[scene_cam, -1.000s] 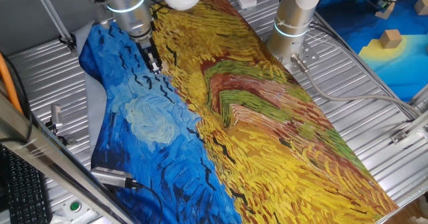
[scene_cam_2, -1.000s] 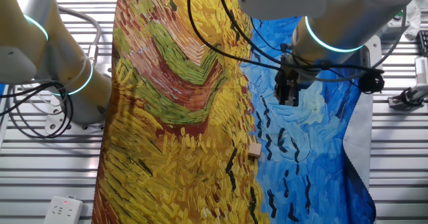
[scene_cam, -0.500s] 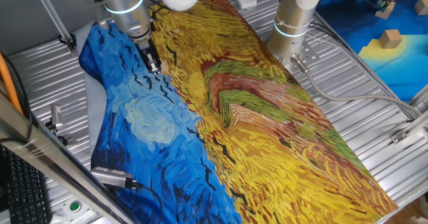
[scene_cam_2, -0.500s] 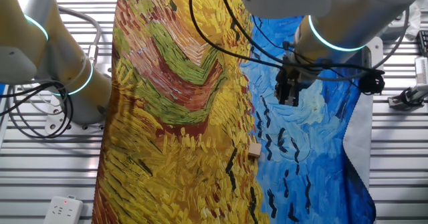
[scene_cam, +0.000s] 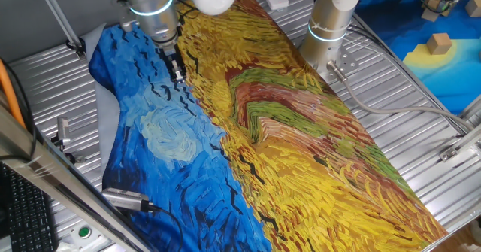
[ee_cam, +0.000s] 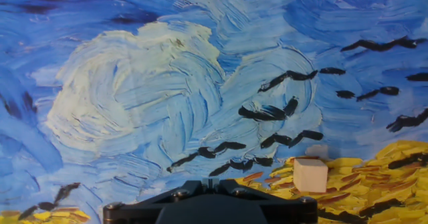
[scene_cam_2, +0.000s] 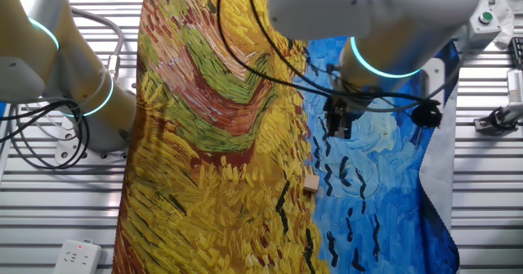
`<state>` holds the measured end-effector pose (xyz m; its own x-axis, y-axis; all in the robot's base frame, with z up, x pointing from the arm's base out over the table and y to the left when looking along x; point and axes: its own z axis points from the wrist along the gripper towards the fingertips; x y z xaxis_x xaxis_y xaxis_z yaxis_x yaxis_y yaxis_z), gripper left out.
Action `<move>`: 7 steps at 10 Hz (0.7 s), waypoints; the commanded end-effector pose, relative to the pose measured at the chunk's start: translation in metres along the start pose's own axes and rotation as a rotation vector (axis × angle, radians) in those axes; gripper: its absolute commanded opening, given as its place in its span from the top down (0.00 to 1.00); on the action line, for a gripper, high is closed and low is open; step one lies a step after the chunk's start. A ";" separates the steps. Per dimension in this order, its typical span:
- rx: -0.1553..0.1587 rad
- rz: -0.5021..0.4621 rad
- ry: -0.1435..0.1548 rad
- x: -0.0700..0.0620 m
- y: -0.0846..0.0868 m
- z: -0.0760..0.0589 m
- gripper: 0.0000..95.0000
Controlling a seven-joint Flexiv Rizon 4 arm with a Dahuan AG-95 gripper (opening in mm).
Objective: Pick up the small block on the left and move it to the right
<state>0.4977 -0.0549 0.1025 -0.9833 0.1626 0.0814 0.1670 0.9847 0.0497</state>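
The small block (scene_cam_2: 311, 184) is a pale wooden cube lying on the painted cloth where the blue part meets the yellow. In the hand view it (ee_cam: 311, 175) sits at the lower right, right of the gripper body. My gripper (scene_cam_2: 337, 128) hangs above the blue part of the cloth, apart from the block, with its fingers together and nothing between them. It also shows in one fixed view (scene_cam: 178, 75) and at the bottom edge of the hand view (ee_cam: 209, 182). The block does not show in that fixed view.
A painted cloth (scene_cam: 301, 147) covers the metal table (scene_cam: 421, 109). A second robot arm's base (scene_cam: 328, 26) stands beside the cloth; it also shows in the other fixed view (scene_cam_2: 73, 86). Wooden blocks (scene_cam: 440, 44) lie on a separate blue surface far off.
My gripper has shifted sideways over the blue cloth toward the yellow part and the block. The block has not moved.
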 end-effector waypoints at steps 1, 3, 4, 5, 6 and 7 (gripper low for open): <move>-0.008 -0.033 -0.002 -0.001 -0.016 0.011 1.00; -0.012 -0.047 -0.001 0.002 -0.031 0.012 1.00; -0.011 -0.058 -0.001 0.003 -0.040 0.016 1.00; -0.011 -0.067 -0.004 0.003 -0.045 0.021 1.00; -0.008 -0.079 -0.007 0.003 -0.051 0.026 1.00; -0.009 -0.093 -0.007 0.003 -0.058 0.029 1.00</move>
<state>0.4843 -0.1091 0.0699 -0.9949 0.0747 0.0671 0.0788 0.9950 0.0609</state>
